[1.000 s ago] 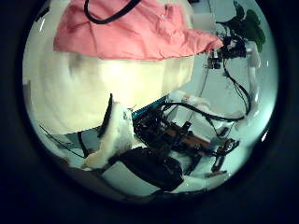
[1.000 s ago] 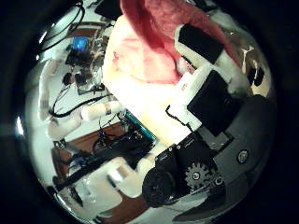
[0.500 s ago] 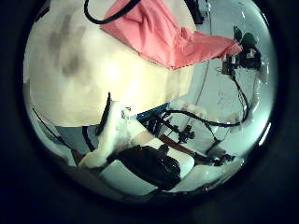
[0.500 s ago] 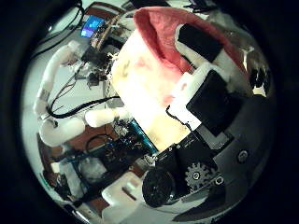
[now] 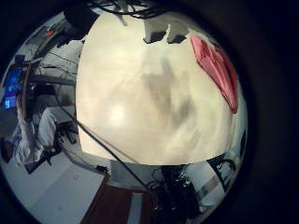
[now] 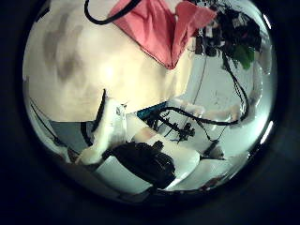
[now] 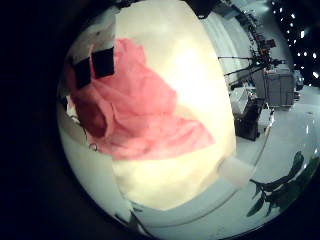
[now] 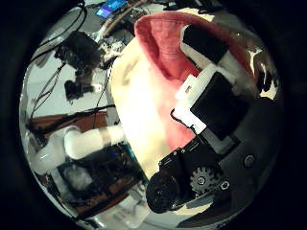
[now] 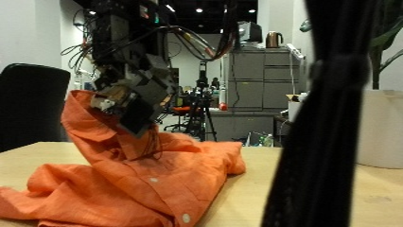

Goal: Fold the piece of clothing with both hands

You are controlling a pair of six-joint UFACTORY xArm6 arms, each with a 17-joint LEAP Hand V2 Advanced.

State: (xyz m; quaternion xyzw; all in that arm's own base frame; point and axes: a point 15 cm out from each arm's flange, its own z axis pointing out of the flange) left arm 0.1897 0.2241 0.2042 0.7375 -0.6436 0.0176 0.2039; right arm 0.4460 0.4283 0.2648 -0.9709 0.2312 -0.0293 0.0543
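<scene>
An orange shirt point(image 9: 139, 180) lies crumpled on the light wooden table point(image 9: 315, 203). A hand point(image 9: 130, 95) holds one part of it lifted above the heap. In the right thumb side palm view my right hand's fingers point(image 8: 216, 86) are curled on the shirt point(image 8: 163, 43). The right little finger side palm view shows the shirt point(image 7: 135, 110) spread close below, with fingertips point(image 7: 92, 68) on it. The left little finger side palm view shows the shirt point(image 5: 217, 70) far off at the table's edge. In the left thumb side palm view a straight finger point(image 6: 108, 131) holds nothing, away from the shirt point(image 6: 159, 33).
A black chair point(image 9: 27, 104) stands behind the table near the lifting hand. A dark upright mass point(image 9: 330, 113) fills the foreground of the outside view. Grey cabinets point(image 9: 252, 80) stand at the back. Bare tabletop point(image 5: 140, 103) lies below the left hand.
Both palm views have shifted, so both hands have moved. The right hand has kept its hold on the shirt. The left thumb side view still shows the shirt at the top.
</scene>
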